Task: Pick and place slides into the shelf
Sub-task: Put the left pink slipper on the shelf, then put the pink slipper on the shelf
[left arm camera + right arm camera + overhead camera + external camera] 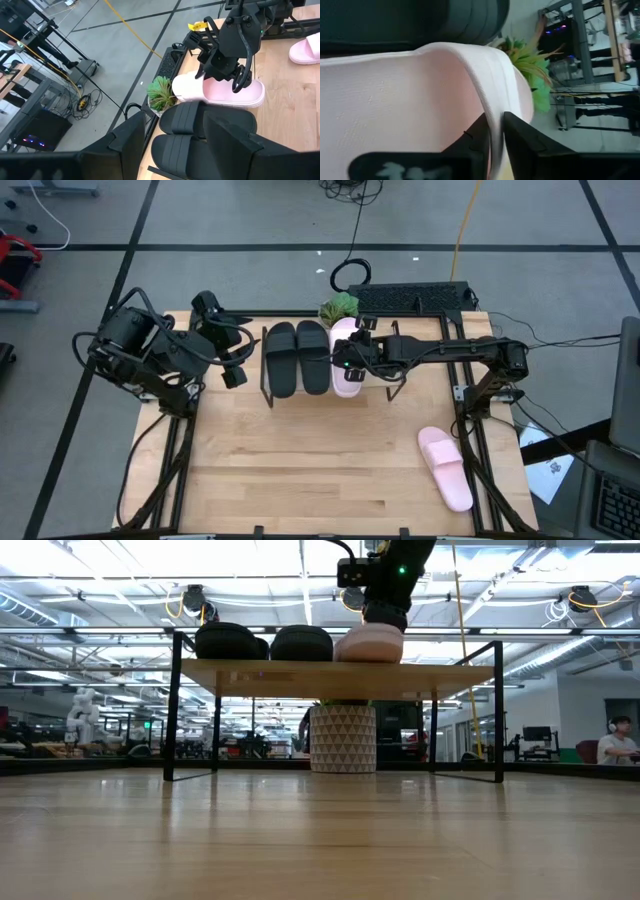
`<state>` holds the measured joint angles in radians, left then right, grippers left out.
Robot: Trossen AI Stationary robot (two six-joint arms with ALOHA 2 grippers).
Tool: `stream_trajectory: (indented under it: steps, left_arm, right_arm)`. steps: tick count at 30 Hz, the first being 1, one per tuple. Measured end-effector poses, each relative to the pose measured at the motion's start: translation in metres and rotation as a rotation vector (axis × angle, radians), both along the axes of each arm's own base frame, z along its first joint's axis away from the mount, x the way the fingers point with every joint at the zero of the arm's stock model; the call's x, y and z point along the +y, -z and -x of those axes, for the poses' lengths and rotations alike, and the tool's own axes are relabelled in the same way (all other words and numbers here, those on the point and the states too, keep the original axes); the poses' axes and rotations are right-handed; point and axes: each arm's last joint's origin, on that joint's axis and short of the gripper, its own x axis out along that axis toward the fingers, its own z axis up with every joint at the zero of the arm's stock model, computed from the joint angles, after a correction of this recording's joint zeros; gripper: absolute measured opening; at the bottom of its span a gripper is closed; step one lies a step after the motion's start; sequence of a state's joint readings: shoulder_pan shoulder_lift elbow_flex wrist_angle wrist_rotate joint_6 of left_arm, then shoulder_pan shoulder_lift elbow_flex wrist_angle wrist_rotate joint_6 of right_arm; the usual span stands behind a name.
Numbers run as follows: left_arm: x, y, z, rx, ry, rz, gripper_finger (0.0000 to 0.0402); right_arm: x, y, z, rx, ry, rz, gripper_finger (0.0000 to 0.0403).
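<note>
Right hand point(347, 366) over the shelf point(440, 677), fingers pinching the strap of a pink slide point(220, 91) resting on the plank, black pair point(297, 358) just beside. Grip looks about to loosen — early release or a snag on withdrawal risks dragging it off. Second pink slide point(445, 468) well apart on the tabletop point(300, 470). Left hand point(232, 352) idle, released.

Small green plant point(340, 306) in a white patterned pot point(343, 739), upper centre of the high view, at the bench's point(300, 470) far edge. Black keyboard point(412, 297) just right of it, black cable point(350, 250) and yellow cable point(465, 225) on the grey floor above. Low view: seated person point(617, 741) with headphones at far right, white robot figure point(80, 712) at far left.
</note>
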<state>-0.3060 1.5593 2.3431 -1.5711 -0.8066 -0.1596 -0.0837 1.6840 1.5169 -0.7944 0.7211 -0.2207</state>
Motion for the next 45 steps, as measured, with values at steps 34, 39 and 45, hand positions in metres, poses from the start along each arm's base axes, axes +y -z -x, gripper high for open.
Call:
stream_trajectory:
  steps: [34,39,45]
  left_arm:
    - [0.0,0.0,0.0,0.0,0.001,0.001,0.0205]
    - [0.0,0.0,0.0,-0.001,-0.001,0.0,0.0205]
    - [0.0,0.0,0.0,-0.007,-0.005,0.003,0.0205]
  right_arm:
    - [0.006,-0.006,0.01,0.007,-0.053,-0.121,0.0207]
    - [0.007,-0.015,0.016,-0.023,-0.053,-0.115,0.0231]
    - [0.009,-0.024,0.024,-0.041,-0.054,-0.117,0.0246]
